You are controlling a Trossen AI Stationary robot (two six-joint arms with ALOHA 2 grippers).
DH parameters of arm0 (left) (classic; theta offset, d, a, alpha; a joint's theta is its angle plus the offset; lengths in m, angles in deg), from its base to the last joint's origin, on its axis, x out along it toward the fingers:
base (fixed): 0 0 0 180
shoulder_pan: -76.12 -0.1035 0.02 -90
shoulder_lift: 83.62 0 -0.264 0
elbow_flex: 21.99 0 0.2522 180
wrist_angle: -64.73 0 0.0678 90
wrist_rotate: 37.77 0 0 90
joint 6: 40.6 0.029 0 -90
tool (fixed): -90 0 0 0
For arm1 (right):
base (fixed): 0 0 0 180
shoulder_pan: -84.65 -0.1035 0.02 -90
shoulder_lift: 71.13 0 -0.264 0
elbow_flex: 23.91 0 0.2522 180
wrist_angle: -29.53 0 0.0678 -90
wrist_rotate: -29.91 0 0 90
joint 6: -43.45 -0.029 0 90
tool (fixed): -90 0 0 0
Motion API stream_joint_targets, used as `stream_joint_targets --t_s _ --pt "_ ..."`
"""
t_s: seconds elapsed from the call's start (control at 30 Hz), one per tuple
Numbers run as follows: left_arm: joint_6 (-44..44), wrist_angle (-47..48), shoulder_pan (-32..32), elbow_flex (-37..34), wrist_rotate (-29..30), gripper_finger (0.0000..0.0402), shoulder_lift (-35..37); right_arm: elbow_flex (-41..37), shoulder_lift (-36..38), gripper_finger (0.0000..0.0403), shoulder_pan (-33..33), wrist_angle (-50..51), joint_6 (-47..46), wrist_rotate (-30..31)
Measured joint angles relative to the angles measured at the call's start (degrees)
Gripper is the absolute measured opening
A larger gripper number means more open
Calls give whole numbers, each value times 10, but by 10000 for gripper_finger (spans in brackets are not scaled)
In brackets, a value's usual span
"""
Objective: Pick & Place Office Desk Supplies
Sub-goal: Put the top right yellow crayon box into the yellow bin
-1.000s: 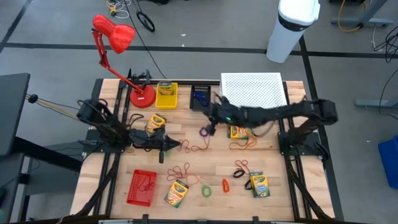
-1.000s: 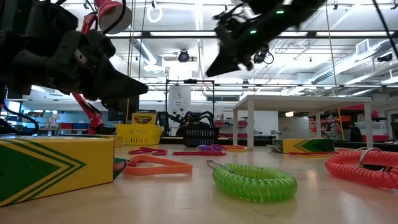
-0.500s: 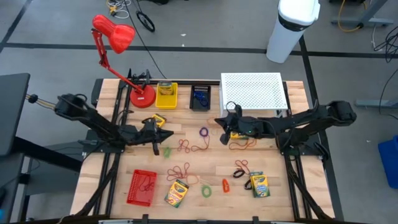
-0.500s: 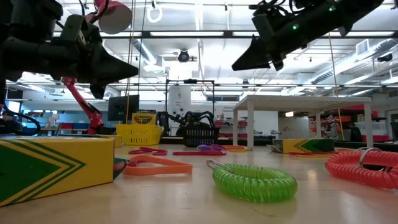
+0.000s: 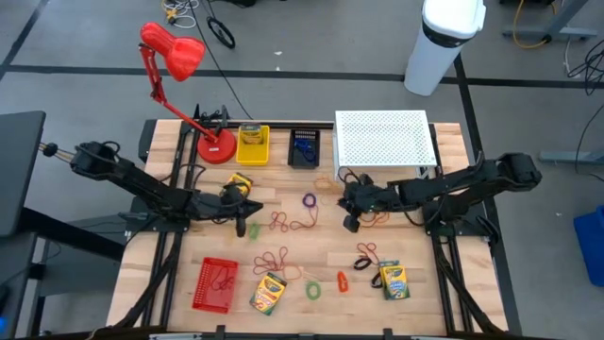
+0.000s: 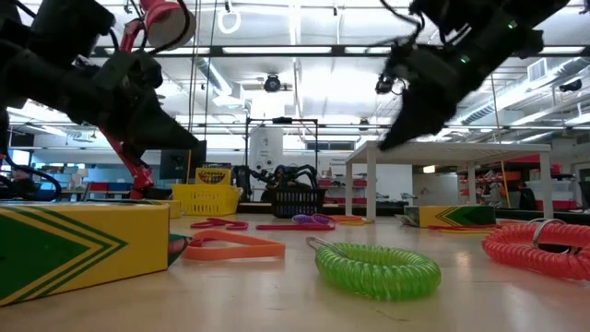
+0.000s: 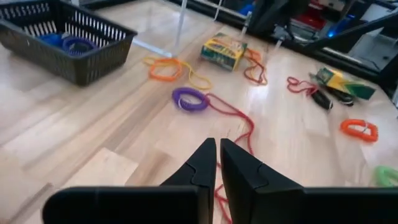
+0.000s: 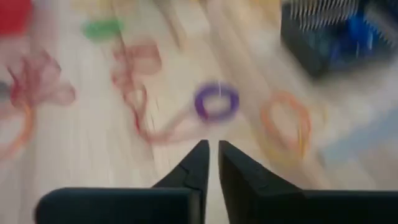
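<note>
Crayon boxes lie flat on the wooden table (image 5: 415, 312): one (image 5: 236, 184) by my left gripper, one (image 7: 224, 50) under my right arm, two (image 5: 268, 293) (image 5: 392, 280) near the front edge. A purple loop (image 5: 309, 200) lies mid-table among red rubber bands (image 5: 283, 224), with an orange band (image 5: 368, 219) to its right. My left gripper (image 7: 217, 155) hovers shut over the bands, pointing toward the right. My right gripper (image 8: 212, 149) hangs above the table right of the loop, its fingertips a narrow gap apart with nothing between them.
A red tray (image 5: 215, 283) sits front left. A yellow bin (image 5: 252, 144), a black basket (image 5: 304, 148), a white perforated riser (image 5: 385, 140) and a red lamp (image 5: 175, 57) line the far edge. A green loop (image 5: 312, 289) and an orange clip (image 5: 342, 280) lie near the front.
My right gripper has drawn back from over the purple loop toward the table's right and near edges, and has sunk. My left gripper has moved a little and tipped up toward level, its arm pulling back to the left. No object has moved.
</note>
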Motion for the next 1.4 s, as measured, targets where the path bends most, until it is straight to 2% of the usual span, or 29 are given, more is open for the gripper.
stream_joint_targets --t_s 0.2,0.33,0.4,0.47,0.53,0.6,0.8,0.83,0.87,1.03,1.2,1.4 --pt "-12 0 0 0 -1 30 -31 35 0 150 0 198 -42 11" --pt "-20 -2 0 0 0 30 -53 42 0 219 2 250 -52 15" --pt "-31 -2 0 0 0 30 -63 42 0 240 8 294 -96 12" --pt "-38 -3 1 0 0 30 -73 42 6 244 13 349 -155 12" --pt "-41 -3 1 0 0 30 -80 42 12 228 12 386 -203 30" --pt "-34 -15 1 0 0 30 -87 39 18 195 11 400 -239 46" --pt "-7 -61 1 0 -2 30 -106 26 24 36 32 403 -297 75" --pt "-7 -65 1 0 -2 30 -110 21 24 19 37 402 -306 78" --pt "-7 -67 1 0 -2 30 -113 15 24 12 40 404 -314 84" --pt "-13 -72 1 0 -7 30 -125 -16 23 29 42 403 -355 96" --pt "-12 -75 1 0 -6 30 -125 -51 23 5 42 362 -370 92" --pt "-12 -76 1 0 -7 30 -125 -72 23 14 41 238 -323 17"
